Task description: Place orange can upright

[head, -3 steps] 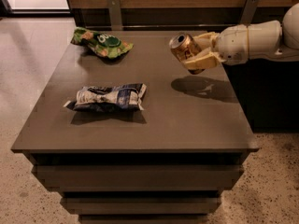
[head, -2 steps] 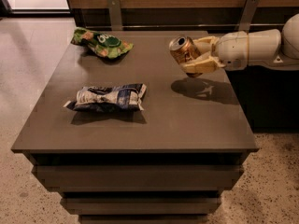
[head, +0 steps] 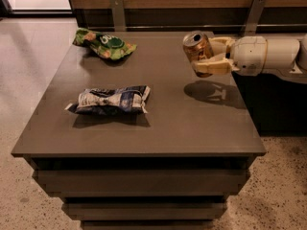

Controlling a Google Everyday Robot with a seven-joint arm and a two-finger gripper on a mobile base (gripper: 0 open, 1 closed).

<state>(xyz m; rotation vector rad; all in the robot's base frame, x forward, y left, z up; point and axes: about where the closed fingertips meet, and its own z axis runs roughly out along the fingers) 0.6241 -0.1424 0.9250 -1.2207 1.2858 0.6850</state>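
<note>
The orange can (head: 197,49) is a shiny orange-gold drink can with a silver top. It is held in the air above the right part of the grey table (head: 192,123), tilted with its top leaning up and to the left. My gripper (head: 211,56) reaches in from the right on a white arm and is shut on the can, one cream finger (head: 214,69) in front of it and one behind it. The can's shadow falls on the table below and to the right.
A green snack bag (head: 104,44) lies at the table's far left. A blue-and-white snack bag (head: 110,100) lies flat at the left middle. A wooden wall with metal brackets stands behind the table. Speckled floor lies around it.
The gripper has lifted the can a little and turned it more upright; the arm has drawn slightly to the right. The bags have not moved.
</note>
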